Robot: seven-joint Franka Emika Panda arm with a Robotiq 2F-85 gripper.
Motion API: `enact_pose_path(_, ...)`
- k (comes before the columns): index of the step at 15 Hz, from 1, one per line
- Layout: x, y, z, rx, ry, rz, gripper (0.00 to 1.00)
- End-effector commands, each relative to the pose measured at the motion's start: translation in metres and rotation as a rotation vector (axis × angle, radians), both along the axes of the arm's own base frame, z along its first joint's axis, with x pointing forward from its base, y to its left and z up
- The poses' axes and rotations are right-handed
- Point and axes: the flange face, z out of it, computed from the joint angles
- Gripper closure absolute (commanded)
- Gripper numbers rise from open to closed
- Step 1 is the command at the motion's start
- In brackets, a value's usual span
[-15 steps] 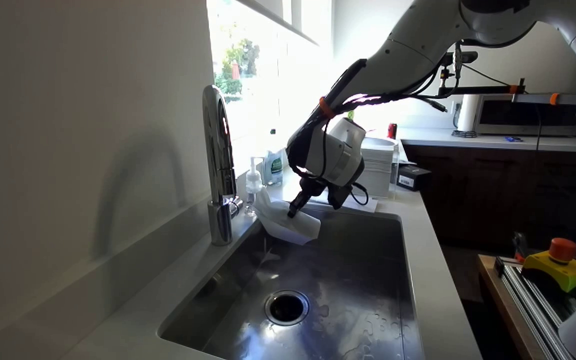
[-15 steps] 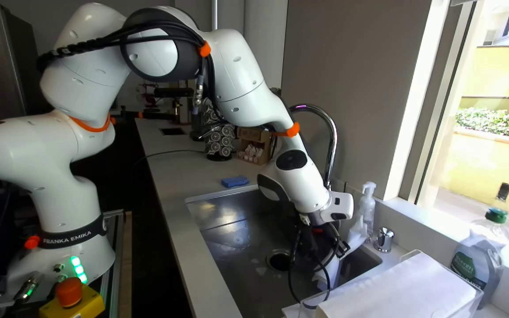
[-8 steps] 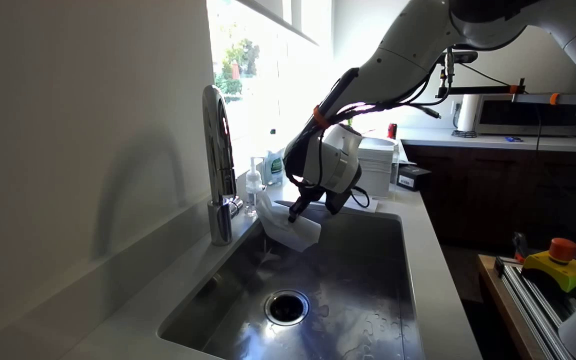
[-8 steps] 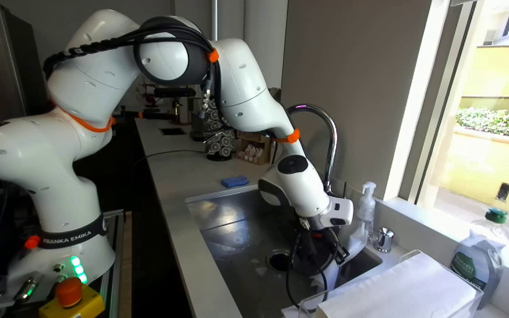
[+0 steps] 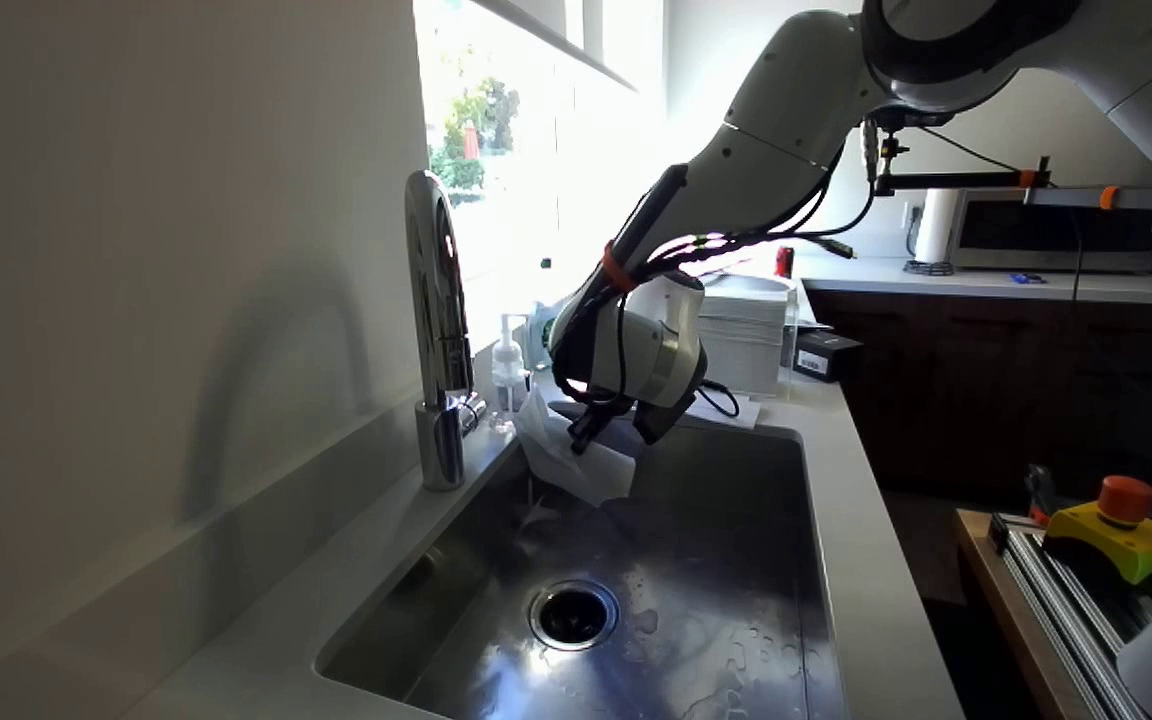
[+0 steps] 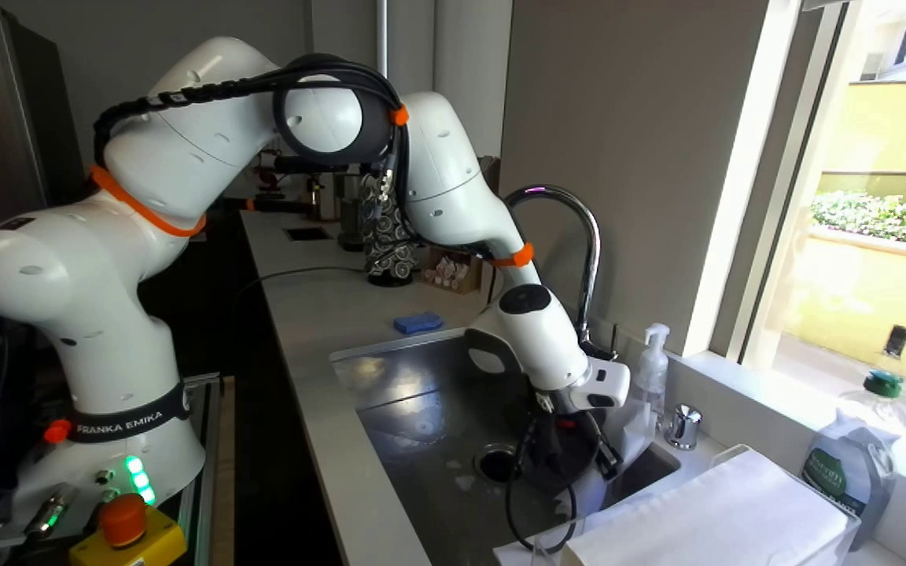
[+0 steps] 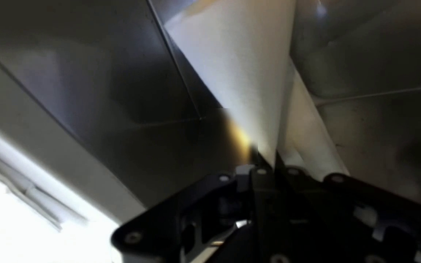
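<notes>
A sheet of white paper [image 7: 239,58] is pinched at its gathered middle by my gripper [image 7: 274,168]; the dark fingers press together on it in the wrist view. One part fans out beyond the fingertips, another hangs along the right finger. In an exterior view the paper [image 5: 596,478] droops over the back left corner of the steel sink [image 5: 706,600], under my tilted gripper [image 5: 578,446]. Elsewhere the wrist and cables partly cover the paper [image 6: 635,432]. Whether its lower edge touches the sink wall, I cannot tell.
A chrome faucet [image 5: 436,330] and a clear soap dispenser [image 5: 508,362] stand beside the sink's wall side. Stacked white paper sheets [image 6: 720,515] in a clear holder and a dish soap bottle [image 6: 846,464] are close by. A blue sponge [image 6: 418,322] lies past the sink.
The arm has lowered and reached farther out, its elbow dropping. The gripper has shifted slightly downward with the paper still in its grip, and the sheet hangs a little lower into the sink.
</notes>
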Motion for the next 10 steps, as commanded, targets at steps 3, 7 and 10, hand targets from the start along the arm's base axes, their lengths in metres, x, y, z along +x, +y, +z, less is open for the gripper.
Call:
enact_pose_path(3, 0.002, -0.005, -0.006, -0.011, 0.03, -0.059, 1.0)
enact_pose_path(7, -0.001, -0.023, 0.012, -0.047, 0.036, -0.118, 1.0)
enact_pose_path(10, 0.005, -0.027, 0.019, -0.038, 0.045, -0.152, 1.0)
